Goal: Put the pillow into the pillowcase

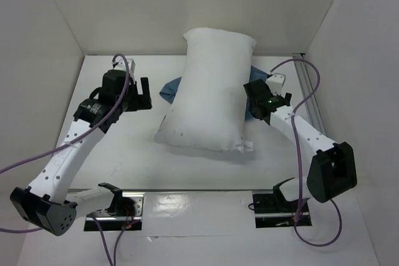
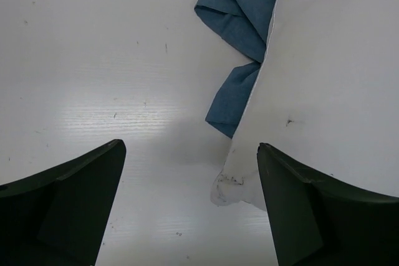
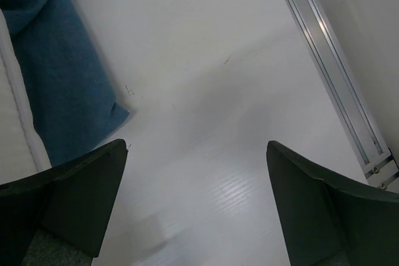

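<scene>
Pillow (image 1: 209, 91) lies outside the pillowcase (image 1: 171, 89), on top of it, on the white table (image 1: 124, 147) between my two grippers. I see blue cloth poking out from under the pillow on both sides. I cannot tell which end of the case is its mouth.

My left gripper (image 1: 141, 95) hangs just left of the pillow, jaws spread wide and holding nothing. Through its wrist camera, the pillow's near corner sits just beside the right-hand finger, and a folded blue flap lies further ahead.

My right gripper (image 1: 254, 105) hangs at the pillow's right edge, jaws likewise wide apart and empty. A flap of the case lies just ahead of its left-hand finger, and an aluminium rail (image 3: 324, 48) runs off to its right.
</scene>
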Robot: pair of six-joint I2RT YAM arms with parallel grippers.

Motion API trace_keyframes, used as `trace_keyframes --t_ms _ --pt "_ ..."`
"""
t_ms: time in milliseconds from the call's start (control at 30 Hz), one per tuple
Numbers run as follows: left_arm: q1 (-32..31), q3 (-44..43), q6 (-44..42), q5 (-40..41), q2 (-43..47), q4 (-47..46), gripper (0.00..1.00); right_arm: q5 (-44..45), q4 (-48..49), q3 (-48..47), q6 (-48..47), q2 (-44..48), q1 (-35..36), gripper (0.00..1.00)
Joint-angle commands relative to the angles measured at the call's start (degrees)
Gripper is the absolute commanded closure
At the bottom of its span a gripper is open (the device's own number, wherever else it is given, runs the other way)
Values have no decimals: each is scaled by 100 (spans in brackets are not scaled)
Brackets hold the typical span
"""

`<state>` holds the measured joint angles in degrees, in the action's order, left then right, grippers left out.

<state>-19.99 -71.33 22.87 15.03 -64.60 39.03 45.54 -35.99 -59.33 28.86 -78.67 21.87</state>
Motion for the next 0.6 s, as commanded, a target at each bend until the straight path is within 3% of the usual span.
trace_keyframes --t_ms 0,333,567 --pt "-23 -144 86 -237 -88 61 0 192 -181 -298 225 36 37 0" --pt "-23 -364 191 -667 -413 61 0 -729 -66 -351 -179 589 90 0" --pt "-75 -785 253 -1141 -966 -44 0 -2153 127 -184 -609 1433 90 0"
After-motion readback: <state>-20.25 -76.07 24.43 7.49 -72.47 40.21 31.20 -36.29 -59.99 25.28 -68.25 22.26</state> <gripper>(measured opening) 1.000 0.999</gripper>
